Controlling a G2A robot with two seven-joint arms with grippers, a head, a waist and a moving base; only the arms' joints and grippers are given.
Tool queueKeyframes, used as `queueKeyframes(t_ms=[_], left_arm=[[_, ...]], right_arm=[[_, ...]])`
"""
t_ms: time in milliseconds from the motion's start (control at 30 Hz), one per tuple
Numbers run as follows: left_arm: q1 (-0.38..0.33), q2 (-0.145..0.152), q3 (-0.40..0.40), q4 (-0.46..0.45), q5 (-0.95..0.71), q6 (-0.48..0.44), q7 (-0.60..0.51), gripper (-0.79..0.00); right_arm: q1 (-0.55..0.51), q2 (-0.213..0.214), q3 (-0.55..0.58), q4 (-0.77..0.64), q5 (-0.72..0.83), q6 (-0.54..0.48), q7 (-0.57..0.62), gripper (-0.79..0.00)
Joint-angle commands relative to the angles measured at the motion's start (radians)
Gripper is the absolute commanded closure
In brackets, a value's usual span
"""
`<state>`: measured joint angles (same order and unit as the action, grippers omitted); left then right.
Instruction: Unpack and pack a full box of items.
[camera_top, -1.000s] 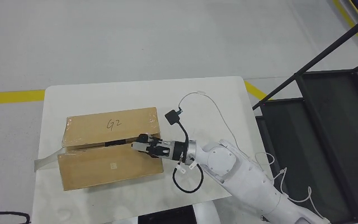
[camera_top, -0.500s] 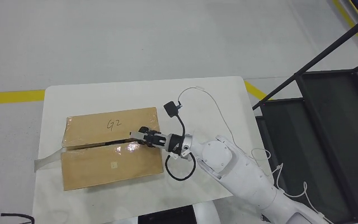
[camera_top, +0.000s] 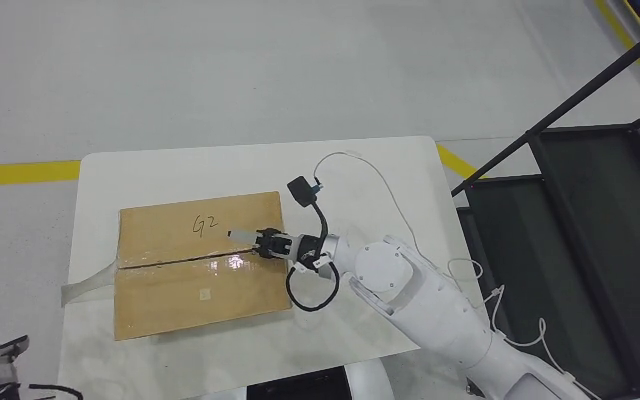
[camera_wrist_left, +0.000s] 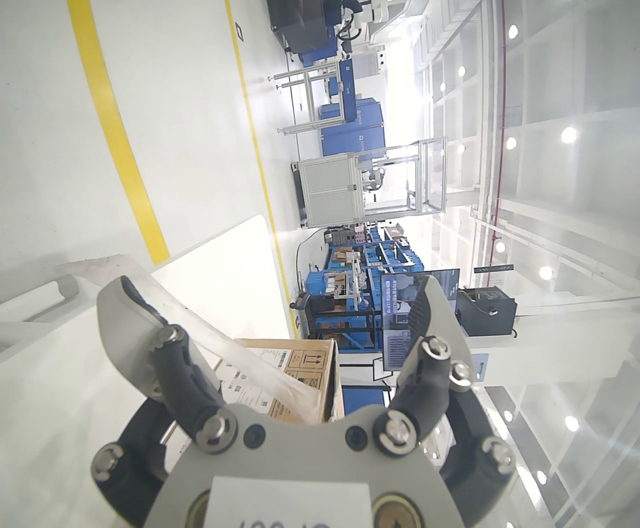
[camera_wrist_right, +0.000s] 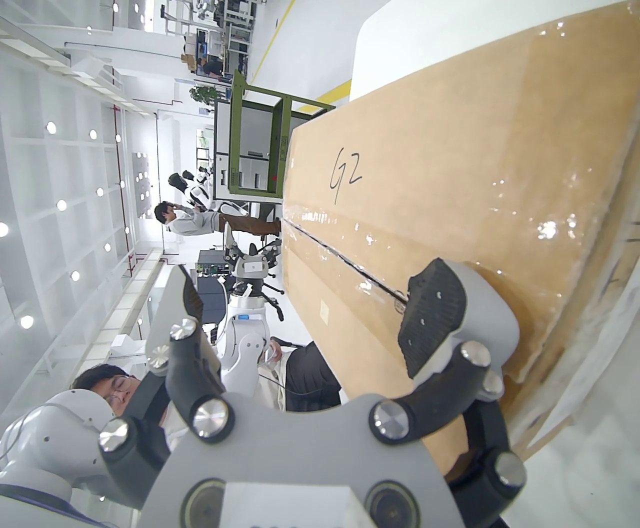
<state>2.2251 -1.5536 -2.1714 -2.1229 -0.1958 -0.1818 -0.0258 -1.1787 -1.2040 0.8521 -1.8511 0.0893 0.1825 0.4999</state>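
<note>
A closed cardboard box (camera_top: 190, 270) marked "G2" lies on the white table (camera_top: 380, 180), its two top flaps meeting at a taped seam. My right gripper (camera_top: 250, 238) hovers over the box's right part, just beyond the seam. In the right wrist view that gripper (camera_wrist_right: 307, 305) is open, with one black pad (camera_wrist_right: 432, 315) resting against the box top (camera_wrist_right: 450, 150) beside the seam. A loose strip of clear tape (camera_top: 85, 287) hangs off the box's left end. My left gripper (camera_wrist_left: 277, 300) is open off that end, and the tape strip (camera_wrist_left: 240, 355) runs past one finger toward the box (camera_wrist_left: 287, 370).
A thin white cable (camera_top: 375, 180) lies looped on the table right of the box. A dark metal rack (camera_top: 560, 220) stands beside the table's right edge. Bare tabletop surrounds the box, and a yellow floor line (camera_top: 40, 172) runs past on the left.
My right gripper has moved from the seam's right end up and left over the far flap. The dark gap between the flaps has closed.
</note>
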Motion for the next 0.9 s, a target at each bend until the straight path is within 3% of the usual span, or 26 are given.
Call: queueKeyframes(t_ms=[0,733,867], left_arm=[[-0.012,-0.001,0.006,0.0,0.023,0.017,0.023,-0.785],[-0.023,-0.002,0.017,-0.002,0.047,0.023,0.035,-0.785],[-0.053,-0.001,0.019,0.0,0.045,0.047,0.027,-0.785]], right_arm=[[-0.001,-0.003,-0.001,0.003,0.009,0.011,-0.011,-0.785],[0.057,-0.046,-0.073,0.025,0.038,0.06,-0.018,-0.785],[0.068,-0.054,-0.084,0.031,0.047,0.063,-0.022,-0.785]])
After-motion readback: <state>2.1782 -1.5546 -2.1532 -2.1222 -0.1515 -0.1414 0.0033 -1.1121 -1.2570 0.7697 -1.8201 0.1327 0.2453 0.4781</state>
